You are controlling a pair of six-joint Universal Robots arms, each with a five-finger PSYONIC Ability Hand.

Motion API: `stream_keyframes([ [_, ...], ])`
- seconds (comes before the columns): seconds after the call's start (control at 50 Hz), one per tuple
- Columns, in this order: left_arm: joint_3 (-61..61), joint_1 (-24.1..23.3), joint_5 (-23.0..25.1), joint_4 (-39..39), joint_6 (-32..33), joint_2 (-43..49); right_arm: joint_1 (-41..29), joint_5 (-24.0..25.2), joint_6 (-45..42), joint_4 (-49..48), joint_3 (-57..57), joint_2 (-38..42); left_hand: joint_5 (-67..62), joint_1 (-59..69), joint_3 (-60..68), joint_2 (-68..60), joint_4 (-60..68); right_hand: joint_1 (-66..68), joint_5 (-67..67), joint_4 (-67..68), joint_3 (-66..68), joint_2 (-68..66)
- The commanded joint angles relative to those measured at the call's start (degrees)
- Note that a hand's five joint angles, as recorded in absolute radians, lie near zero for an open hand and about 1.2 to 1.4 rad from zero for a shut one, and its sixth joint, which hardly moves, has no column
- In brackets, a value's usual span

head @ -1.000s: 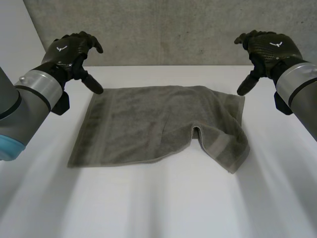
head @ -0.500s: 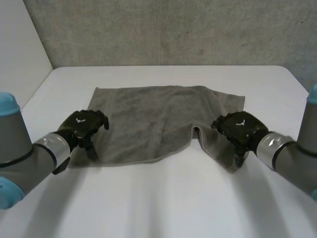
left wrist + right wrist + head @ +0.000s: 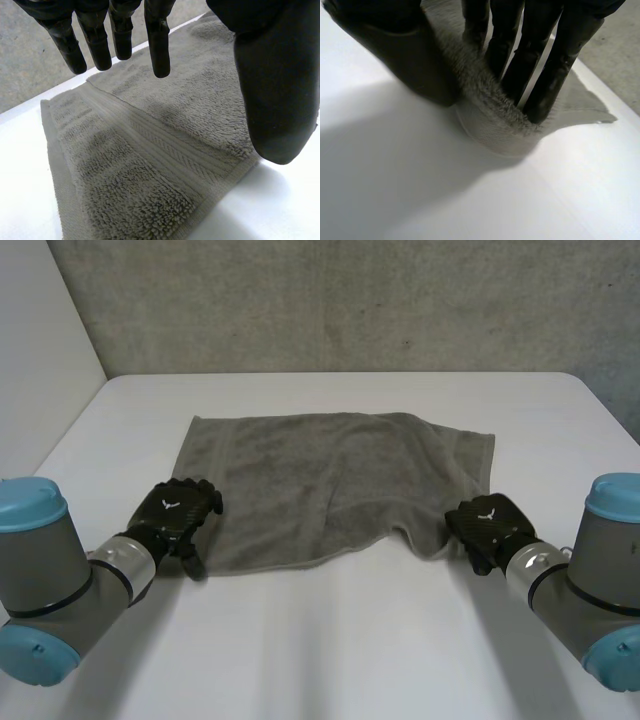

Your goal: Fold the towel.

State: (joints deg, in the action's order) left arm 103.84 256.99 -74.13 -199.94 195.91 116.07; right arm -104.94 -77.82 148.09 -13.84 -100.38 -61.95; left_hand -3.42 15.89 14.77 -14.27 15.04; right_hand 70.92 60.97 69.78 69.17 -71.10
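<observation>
The towel (image 3: 335, 480) lies spread on the tabletop (image 3: 330, 640), long side across. The right hand (image 3: 490, 523) pinches its near right corner; the left hand (image 3: 178, 512) hangs loose fingers (image 3: 157, 45) just over the near left corner.

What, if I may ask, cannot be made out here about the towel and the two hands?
Head view: the near right corner of the towel, covered by the right hand.
Head view: its near left corner, covered by the left hand.
Left wrist view: whether the thumb touches the towel; the thumb hides the contact.
Right wrist view: how much towel is pinched; the fingers hide it.
</observation>
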Motion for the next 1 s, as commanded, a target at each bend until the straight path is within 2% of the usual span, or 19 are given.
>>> stream_keyframes([
  [0.02, 0.0, 0.0, 0.0, -0.4, 0.0, 0.3, 1.3, 0.0, 2.5, -0.7, 0.8, -1.7, -0.2, -2.3, -1.2, 0.7, -1.5, 9.1, 9.0, 10.2, 10.8, -8.9],
  [0.24, -0.1, -0.1, 0.0, 0.0, 0.4, 1.7, 2.6, -0.7, 13.8, -0.9, 3.7, -2.3, -0.2, -2.3, -1.2, 0.7, -1.5, 9.1, 9.0, 10.2, 10.8, -8.9],
  [0.36, -0.1, -0.3, -0.1, 0.2, 3.7, 3.0, 4.3, -1.5, 18.1, -0.8, 5.2, -1.7, -0.3, -2.1, -1.0, 0.5, -1.3, 9.1, 9.0, 10.2, 10.8, -8.9],
  [0.46, -0.5, -0.3, -1.4, 0.0, 6.7, 4.1, 4.7, -1.5, 18.2, -0.8, 5.3, -1.4, -1.0, -1.5, -0.3, -0.1, -0.6, 9.1, 9.0, 10.2, 10.8, -8.9],
  [0.6, -1.9, -0.2, -6.6, -0.5, 9.1, 5.7, 5.0, -1.1, 18.0, -0.6, 5.2, -1.2, -3.2, 0.7, 1.8, -2.3, 1.6, 9.1, 9.0, 10.2, 10.8, -8.9],
  [0.72, -2.6, 0.1, -7.2, -0.5, 9.1, 6.1, 5.0, -0.8, 17.8, -0.5, 5.1, -0.8, -9.4, 6.9, 8.1, -8.5, 7.8, 9.1, 9.0, 10.2, 10.8, -8.9],
  [1.0, -2.1, 1.0, -6.7, 0.2, 8.4, 2.4, 4.8, -0.8, 17.7, -0.3, 5.2, -0.5, -9.2, 6.8, 7.9, -8.4, 7.6, 6.6, 6.6, 7.8, 8.4, -6.4],
])
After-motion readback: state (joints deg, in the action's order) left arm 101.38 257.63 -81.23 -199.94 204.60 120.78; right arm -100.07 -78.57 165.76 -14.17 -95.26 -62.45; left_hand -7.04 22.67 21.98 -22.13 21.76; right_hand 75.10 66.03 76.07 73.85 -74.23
